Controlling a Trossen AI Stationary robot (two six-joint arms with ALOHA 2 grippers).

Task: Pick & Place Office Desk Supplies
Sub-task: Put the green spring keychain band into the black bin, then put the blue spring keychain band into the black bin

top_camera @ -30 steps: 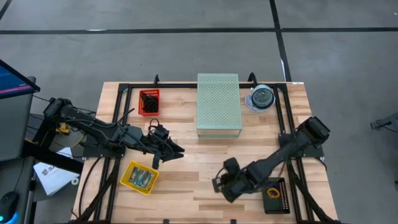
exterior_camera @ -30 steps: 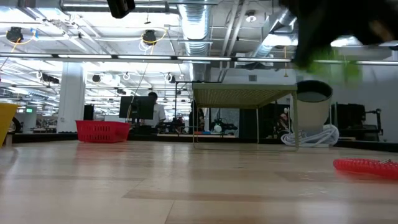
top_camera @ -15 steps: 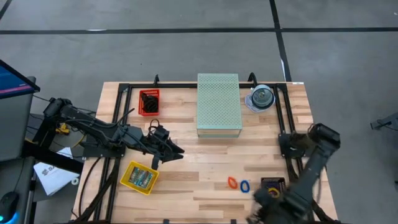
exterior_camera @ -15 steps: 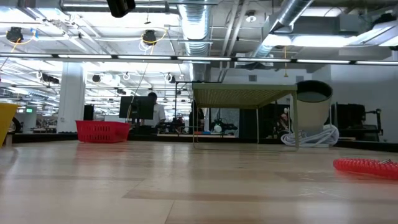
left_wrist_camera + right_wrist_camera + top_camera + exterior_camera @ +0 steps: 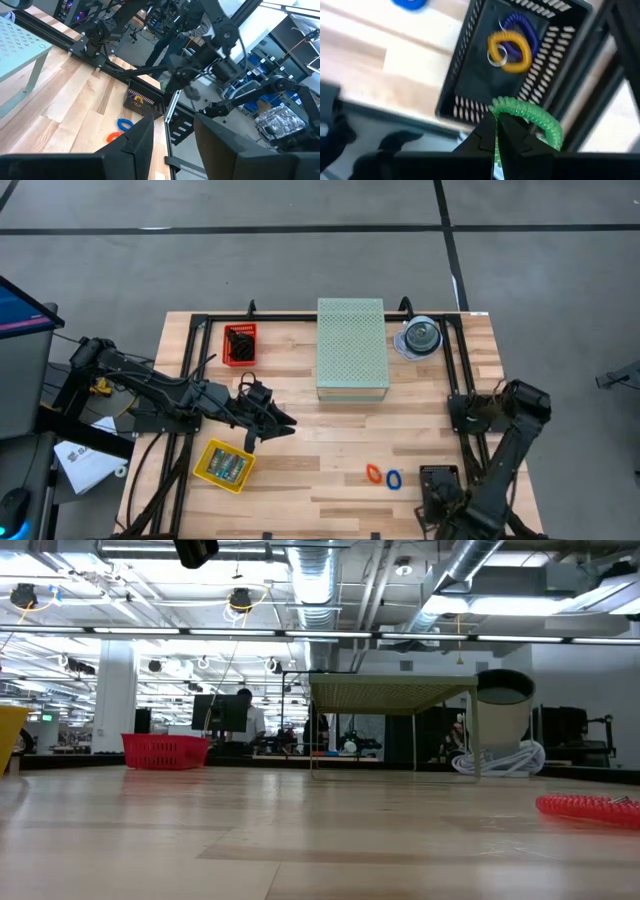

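The right gripper (image 5: 496, 134) pinches a green coiled elastic loop (image 5: 532, 119) between closed jaws, the coil bulging out to one side of the fingertips. Just beyond the jaws sits a black slotted plastic basket (image 5: 465, 82) holding a yellow coiled loop (image 5: 512, 50) that overlaps a purple coiled loop (image 5: 522, 27). Farther off, outside the basket, a blue coiled loop (image 5: 410, 4) lies on the pale wooden table (image 5: 365, 50). From overhead, this gripper hangs at the table's near right corner beside the basket (image 5: 440, 480), with an orange coiled loop (image 5: 374, 474) and the blue loop (image 5: 394, 479) side by side on the wood nearby. The left gripper (image 5: 285, 423), jaws partly open and empty, hovers well apart near a yellow plastic tray (image 5: 224, 465) of packets.
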